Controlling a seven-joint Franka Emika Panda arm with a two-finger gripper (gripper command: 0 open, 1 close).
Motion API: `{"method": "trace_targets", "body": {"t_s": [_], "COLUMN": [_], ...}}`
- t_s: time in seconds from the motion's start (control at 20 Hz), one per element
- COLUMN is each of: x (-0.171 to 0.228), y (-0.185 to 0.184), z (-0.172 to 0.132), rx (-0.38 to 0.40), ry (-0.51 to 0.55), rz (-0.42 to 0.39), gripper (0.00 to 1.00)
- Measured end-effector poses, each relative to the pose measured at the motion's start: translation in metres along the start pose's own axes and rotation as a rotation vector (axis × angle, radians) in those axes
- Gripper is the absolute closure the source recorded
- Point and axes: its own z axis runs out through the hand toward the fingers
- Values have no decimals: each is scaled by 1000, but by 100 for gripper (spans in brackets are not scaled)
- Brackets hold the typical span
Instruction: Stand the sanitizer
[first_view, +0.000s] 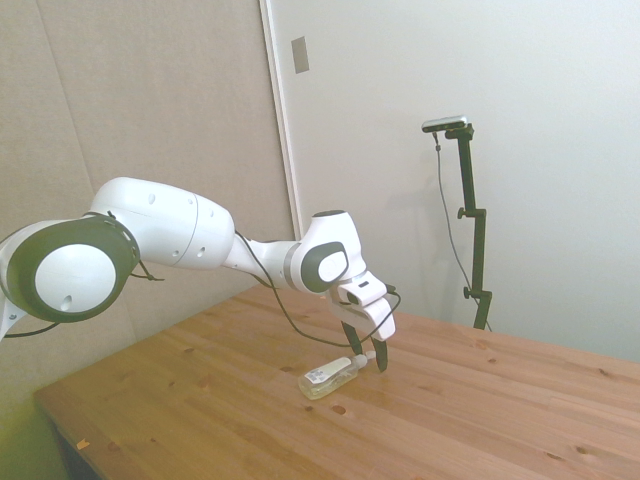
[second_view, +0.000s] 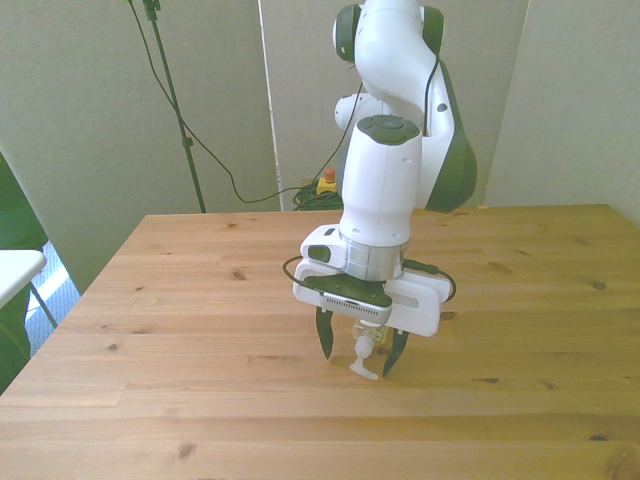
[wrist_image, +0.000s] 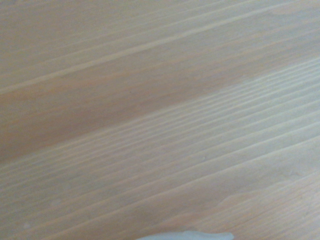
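In the wrist view almost nothing shows but blurred wood grain of the table (wrist_image: 150, 100), with a pale sliver at the picture's edge that may be part of the bottle, though it is too soft to say. In the front view, the gripper (second_view: 361, 352) hangs low over the middle of the table, its two dark fingers (second_view: 325, 335) spread fairly wide with the white pump (second_view: 363, 362) between them, and neither finger visibly presses on it. The sanitizer (first_view: 333, 378) lies flat on its side on the table, not yet stood up. Its long axis runs roughly along the arm's line of reach: the pump end points away from the robot and sits under the fingers, while the body stretches back underneath the wrist toward the base. That is the relation the coming move seems to turn on, since the fingers straddle the thin nozzle end, not the thicker body, and closing there would likely give a narrow, slippery hold for tipping the bottle upright. The side view shows the whole clear body with its white label and yellowish liquid; the front view hides the body behind the gripper and shows only the pump. Farther back the white arm (second_view: 380, 190) rises to its base beyond the far edge
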Motion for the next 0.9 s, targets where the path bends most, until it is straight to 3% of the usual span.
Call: {"method": "trace_targets", "body": {"t_s": [0.9], "x": [12], "y": [10], "z": [3], "rx": [3], "ry": [-19], "rz": [34], "gripper": [100]}}
